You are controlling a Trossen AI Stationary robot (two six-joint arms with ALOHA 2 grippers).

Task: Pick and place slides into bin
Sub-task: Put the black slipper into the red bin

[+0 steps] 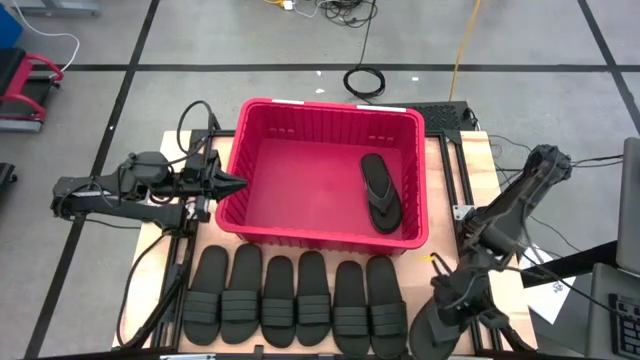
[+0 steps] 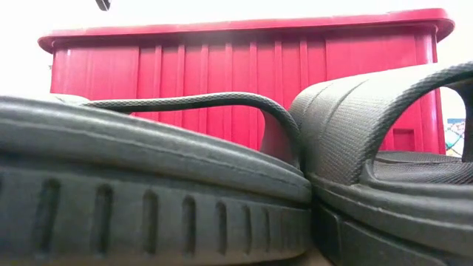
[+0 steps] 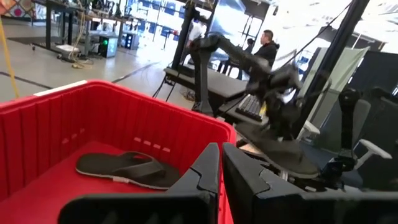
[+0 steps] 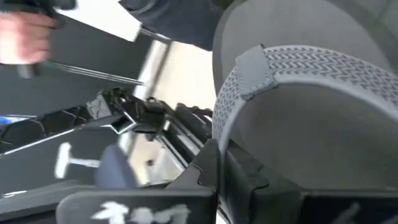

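One flip-flop [image 1: 380, 192] in bin [image 1: 262, 112]; right end effector [image 1: 447, 318] pinching second flip-flop [image 4: 311, 118]; left end effector [image 1: 238, 183] pressed together.

The large rectangular red plastic bin [image 1: 322, 140] fills the centre of the high view, its outer walls showing vertical ribs in the low view. Inside it, toward the right, lies one matte black rubber thong sandal [image 1: 380, 192]. Along the bottom of the high view runs a row of six matte black slides with ribbed straps [image 1: 296, 295] on the pale wooden surface [image 1: 445, 200]. In the right wrist view a grey-black thong sandal [image 4: 311, 106] shows a chevron weave on its strap. The floor [image 1: 560, 40] is grey with dark lines forming a grid. Both tools are dark: left tool [image 1: 236, 183], right tool [image 1: 445, 318].
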